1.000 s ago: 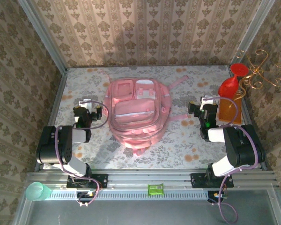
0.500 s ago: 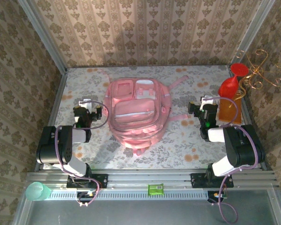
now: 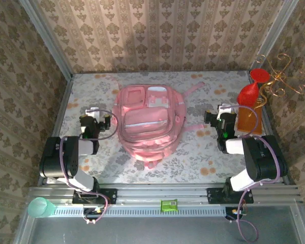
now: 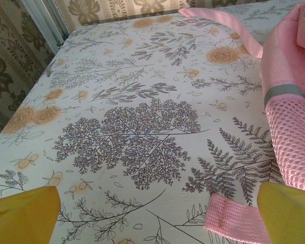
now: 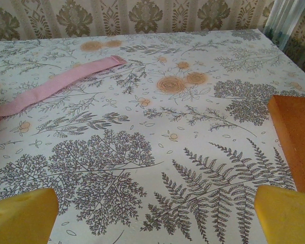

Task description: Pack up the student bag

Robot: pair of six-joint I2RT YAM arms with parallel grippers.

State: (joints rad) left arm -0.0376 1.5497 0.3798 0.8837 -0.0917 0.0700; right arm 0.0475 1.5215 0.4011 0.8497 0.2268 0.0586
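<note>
While both arms sit folded low by the near edge of the table [image 3: 193, 162], I see the student bag [image 3: 146, 124] lying flat in the middle of it, a little left of centre, pockets facing up. Two straps trail across the cloth on its right side. My left gripper [image 3: 94, 112] rests just beside the bag's left flank, jaws spread wide with nothing between them. On its wrist camera the yellow fingers [image 4: 23, 213] frame bare floral cloth, with the bag's mesh side pocket [image 4: 295, 137] and a loose strap end [image 4: 234, 221] close to the right one. My right gripper [image 3: 224, 112] sits off the bag's right side, apart from it, jaws equally wide and empty. An orange block [image 3: 246, 120] lies just beside it along the table's right edge. A red funnel-shaped piece [image 3: 250, 91] and a gold wire stand [image 3: 277, 76] occupy the far right corner.
</note>
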